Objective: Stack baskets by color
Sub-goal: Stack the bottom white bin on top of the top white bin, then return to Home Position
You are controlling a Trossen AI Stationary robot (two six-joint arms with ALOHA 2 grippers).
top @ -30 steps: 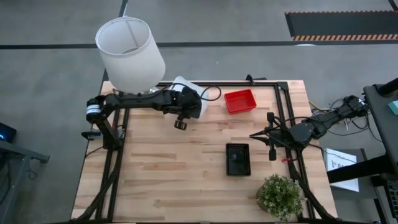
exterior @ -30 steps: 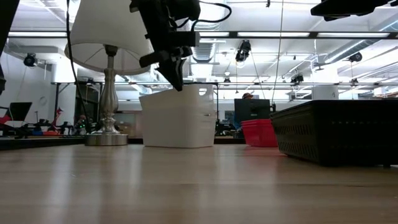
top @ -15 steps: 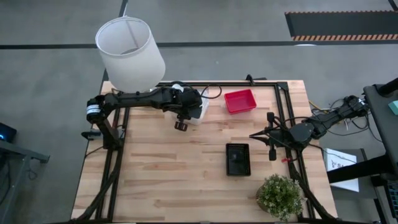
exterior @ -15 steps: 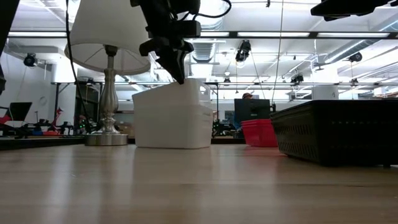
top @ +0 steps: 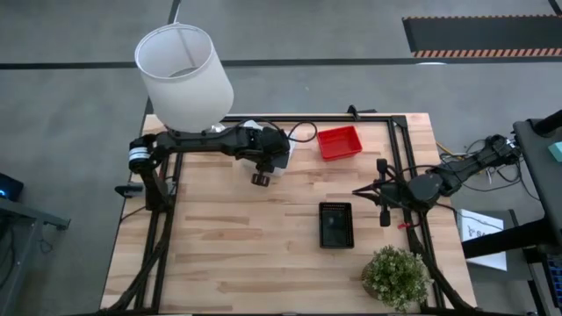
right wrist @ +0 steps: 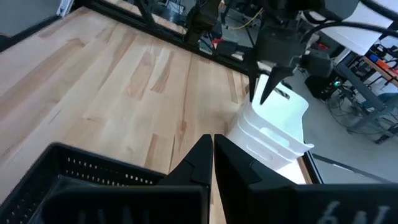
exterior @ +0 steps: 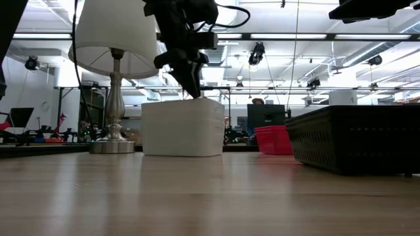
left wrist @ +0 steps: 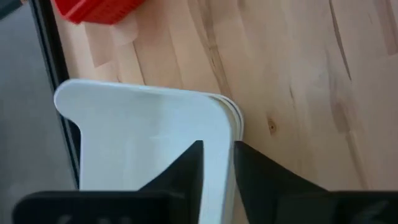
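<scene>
The left gripper [top: 260,178] hangs over the white basket stack [exterior: 182,126] at the back of the wooden table [top: 237,246], just to the right of the lamp [top: 183,74]. Through the left wrist camera its 2 dark fingers [left wrist: 186,168] straddle the rim of the top white basket [left wrist: 143,137], one inside the wall and one outside, a slim gap showing on either side; whether they pinch the wall or stand just clear of it, I cannot tell. In that view several nested rims show at the stack's corner. From table height the stack sits flat on the wood, the fingertips at its upper edge.

The red basket [top: 339,142] lies near the back edge, a little to the right of the white stack and apart from it. The black mesh basket [top: 335,224] sits toward the middle right, close to the potted plant [top: 395,277] at the front corner.

The right gripper [right wrist: 212,144] waits above the table's right side, near the black basket, its fingers pressed together on nothing.
</scene>
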